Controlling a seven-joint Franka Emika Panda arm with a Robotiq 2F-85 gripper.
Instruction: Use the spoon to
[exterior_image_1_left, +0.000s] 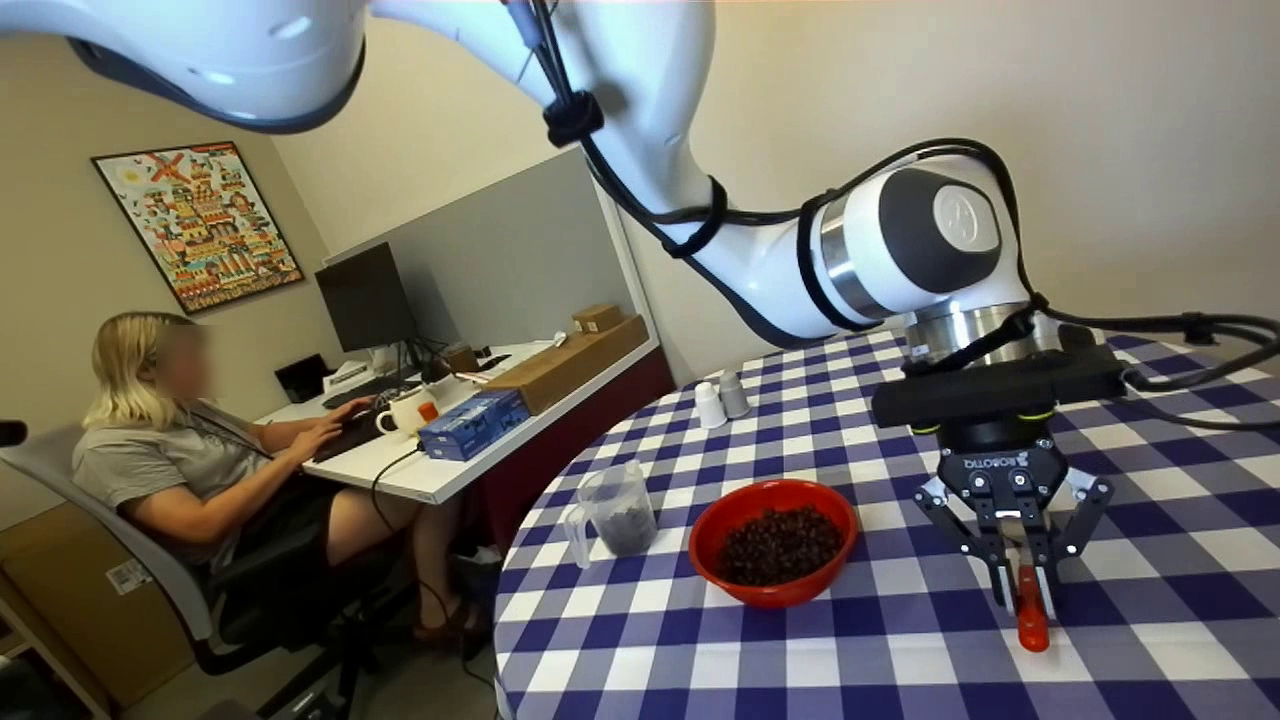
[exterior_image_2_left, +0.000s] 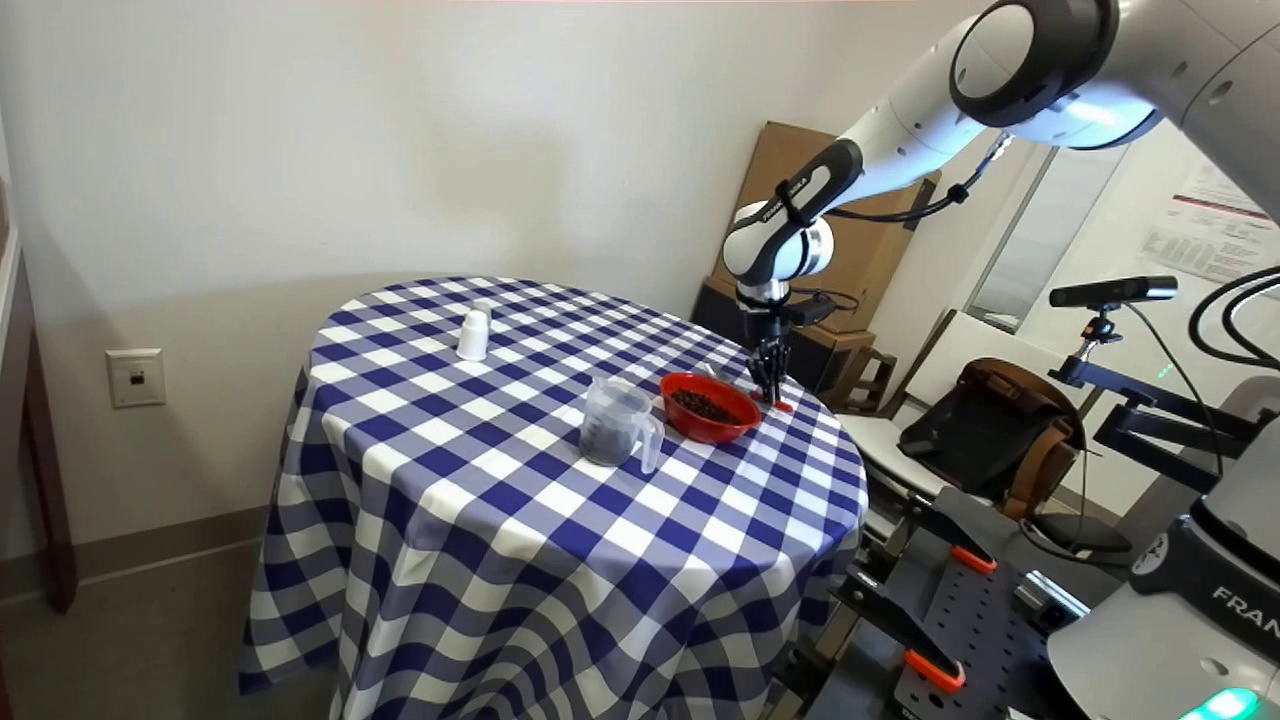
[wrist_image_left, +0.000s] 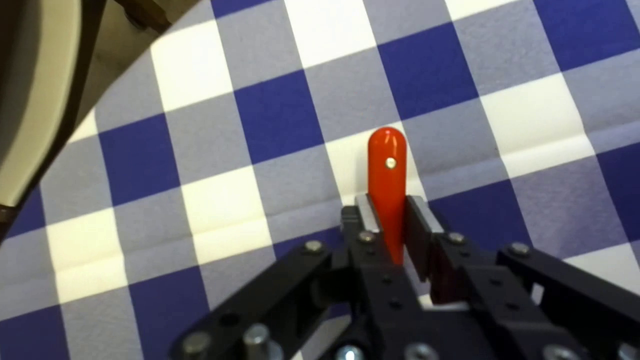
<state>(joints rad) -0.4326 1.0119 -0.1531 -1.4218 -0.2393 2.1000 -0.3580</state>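
The spoon's red handle (wrist_image_left: 387, 150) points up in the wrist view, between the fingertips of my gripper (wrist_image_left: 387, 202). Both finger pads meet its sides, so the gripper is shut on it. In an exterior view the handle (exterior_image_1_left: 1034, 634) sticks out below the gripper (exterior_image_1_left: 1026, 606), on or just above the cloth. The handle end also shows in an exterior view (exterior_image_2_left: 784, 406), beside the gripper (exterior_image_2_left: 769, 392). The spoon's metal bowl is hidden in the wrist view. A red bowl (exterior_image_1_left: 705, 560) holding small dark pieces stands beside the gripper; it shows in both exterior views (exterior_image_2_left: 725, 432).
A clear measuring jug (exterior_image_1_left: 622, 505) stands beyond the red bowl. White and grey shakers (exterior_image_1_left: 710, 405) stand further back on the checked tablecloth (exterior_image_1_left: 800, 660). The table edge shows in the wrist view, with a chair (wrist_image_left: 35, 100) beyond it. A person (exterior_image_1_left: 170, 440) sits at a desk.
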